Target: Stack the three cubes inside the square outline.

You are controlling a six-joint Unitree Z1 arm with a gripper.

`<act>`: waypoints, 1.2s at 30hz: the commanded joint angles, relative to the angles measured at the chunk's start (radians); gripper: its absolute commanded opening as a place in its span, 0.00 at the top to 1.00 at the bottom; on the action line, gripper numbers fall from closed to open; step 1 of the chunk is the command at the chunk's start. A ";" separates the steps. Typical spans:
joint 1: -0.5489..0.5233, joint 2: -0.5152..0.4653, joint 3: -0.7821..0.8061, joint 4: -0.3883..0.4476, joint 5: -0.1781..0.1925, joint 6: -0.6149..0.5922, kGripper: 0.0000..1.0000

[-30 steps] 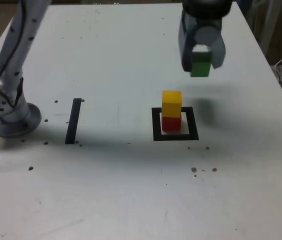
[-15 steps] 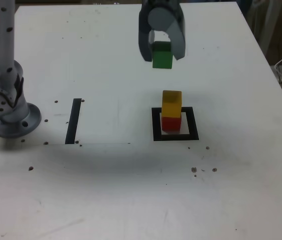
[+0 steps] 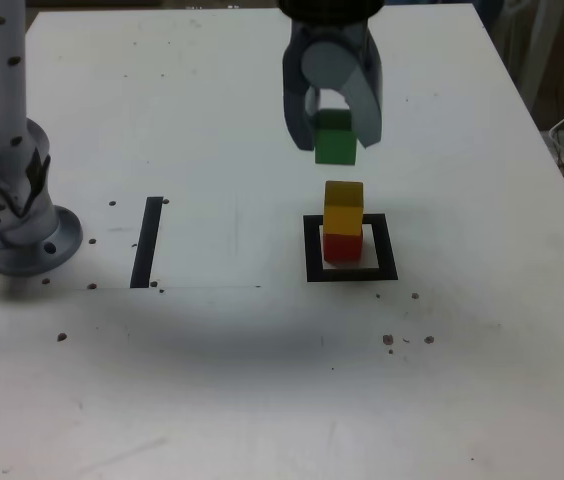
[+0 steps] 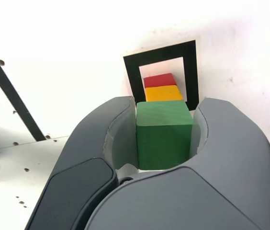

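- White and scuffed, the bench fills the exterior view, dotted with small dark specks, with my grey arm base at that view's left and a straight black strip marked beside it.
- Toward the exterior view's right sits the thick black square outline with its white centre, and inside it the small solid red cube rests on the bench with the small solid yellow cube stacked squarely on top. By my reckoning, two thirds of the job is done.
- My dark grey hand hangs above that pair, clamped on the small solid green cube. The green cube is clear of the yellow one, with a gap showing between them, and it looks nearly over the stack.
- From the wrist view, my hand pinches the green cube between both curved inner faces, held straight.
- Past it I see the yellow cube, a sliver of the red cube and the square outline around them, with the black strip off to one side.
- What is left, as I judge it: line up over the yellow cube, lower until the green one sits flat, then let go without nudging the tower.
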 commanded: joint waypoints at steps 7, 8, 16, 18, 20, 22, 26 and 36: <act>-0.036 0.017 0.044 -0.040 0.004 -0.050 0.88; -0.041 0.018 0.040 -0.038 0.007 -0.053 0.88; -0.099 0.026 0.017 -0.032 0.036 -0.106 0.88; -0.103 0.028 0.032 -0.040 0.041 -0.112 0.88; -0.103 0.029 0.047 -0.050 0.047 -0.115 0.88; -0.103 0.028 0.059 -0.058 0.057 -0.117 0.88; -0.103 0.026 0.066 -0.063 0.076 -0.124 0.84; -0.104 0.027 0.064 -0.068 0.076 -0.136 0.80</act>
